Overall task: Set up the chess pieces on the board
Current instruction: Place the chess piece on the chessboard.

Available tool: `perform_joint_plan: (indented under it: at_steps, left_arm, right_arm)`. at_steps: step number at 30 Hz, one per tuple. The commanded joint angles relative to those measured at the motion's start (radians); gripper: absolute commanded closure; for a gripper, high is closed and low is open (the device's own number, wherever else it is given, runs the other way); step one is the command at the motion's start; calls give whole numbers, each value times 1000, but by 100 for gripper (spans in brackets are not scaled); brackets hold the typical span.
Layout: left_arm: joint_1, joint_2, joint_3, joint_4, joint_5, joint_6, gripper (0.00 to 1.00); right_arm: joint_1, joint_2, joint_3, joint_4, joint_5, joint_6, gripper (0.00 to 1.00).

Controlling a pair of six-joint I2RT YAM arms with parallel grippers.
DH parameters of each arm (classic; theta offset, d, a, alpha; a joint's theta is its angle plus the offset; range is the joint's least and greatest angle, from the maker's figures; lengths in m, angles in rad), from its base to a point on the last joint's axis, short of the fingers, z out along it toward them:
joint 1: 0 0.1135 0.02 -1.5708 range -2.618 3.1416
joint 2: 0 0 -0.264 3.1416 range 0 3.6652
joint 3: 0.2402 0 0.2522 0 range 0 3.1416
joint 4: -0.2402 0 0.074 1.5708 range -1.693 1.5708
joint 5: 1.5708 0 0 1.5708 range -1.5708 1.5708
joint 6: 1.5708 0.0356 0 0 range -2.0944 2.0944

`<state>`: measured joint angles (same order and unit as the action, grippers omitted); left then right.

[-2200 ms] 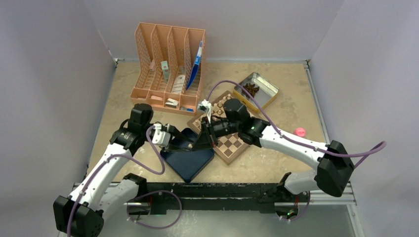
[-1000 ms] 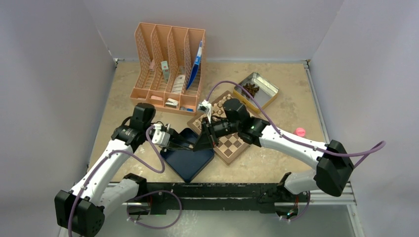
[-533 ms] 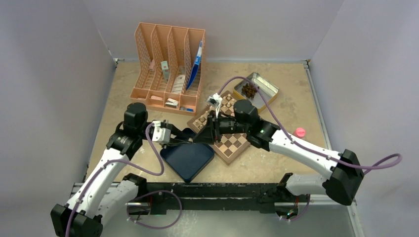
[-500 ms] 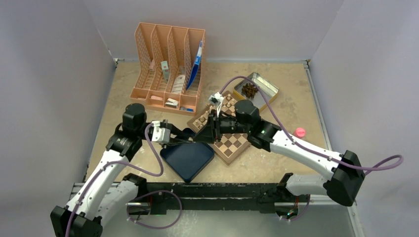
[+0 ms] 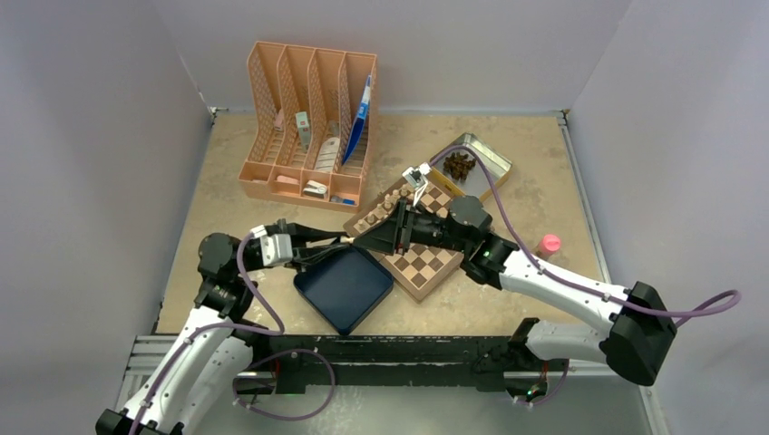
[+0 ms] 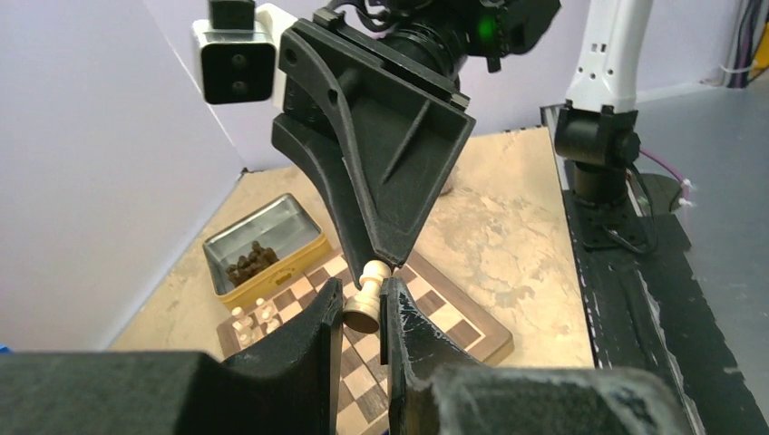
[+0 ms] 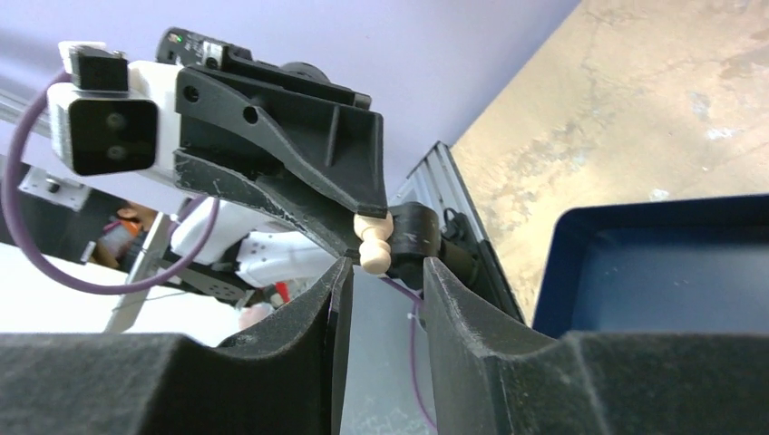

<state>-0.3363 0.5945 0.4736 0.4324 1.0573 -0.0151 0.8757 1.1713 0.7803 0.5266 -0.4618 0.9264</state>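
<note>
Left of frame center, the left gripper pinches 1 pale pawn by the board's corner. The right gripper has jaws slightly apart at its head.

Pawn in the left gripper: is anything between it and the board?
Yes. The right gripper, jaws open, sits at the head of the pawn, and its arm lies over the board. The left gripper holds the pawn.

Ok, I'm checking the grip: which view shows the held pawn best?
The left wrist view: the pawn is centred, its base pinched by the left gripper. The right wrist view shows it smaller, partly behind that gripper's finger. The top external view leaves it too small to make out.
</note>
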Motion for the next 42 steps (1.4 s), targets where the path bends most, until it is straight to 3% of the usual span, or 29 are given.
perform_joint_plan:
  at_steps: [1, 14, 21, 23, 27, 35, 42]
  left_arm:
    - [-4, 7, -12, 149, -69, -99, 100]
    - [-4, 47, -55, 256, -63, -135, 100]
    - [-4, 40, -70, 248, -58, -126, 100]
    - [-4, 39, -59, 198, -61, -102, 90]
    - [-4, 32, -22, 9, -86, -10, 65]
    - [-4, 45, 40, -215, -30, 94, 38]
    - [-4, 10, 56, -379, -142, 149, 15]
  right_arm:
    - [-3, 3, 2, 168, -16, 73, 65]
    - [-4, 45, 7, 205, -23, 118, 72]
    - [-5, 27, -11, 204, 14, 119, 87]
    - [-5, 5, -8, 170, 62, 76, 88]
    - [-10, -55, 48, -70, 259, -52, 88]
    - [-20, -95, 133, -359, 572, -225, 89]
    - [-31, 58, 279, -640, 788, -322, 89]
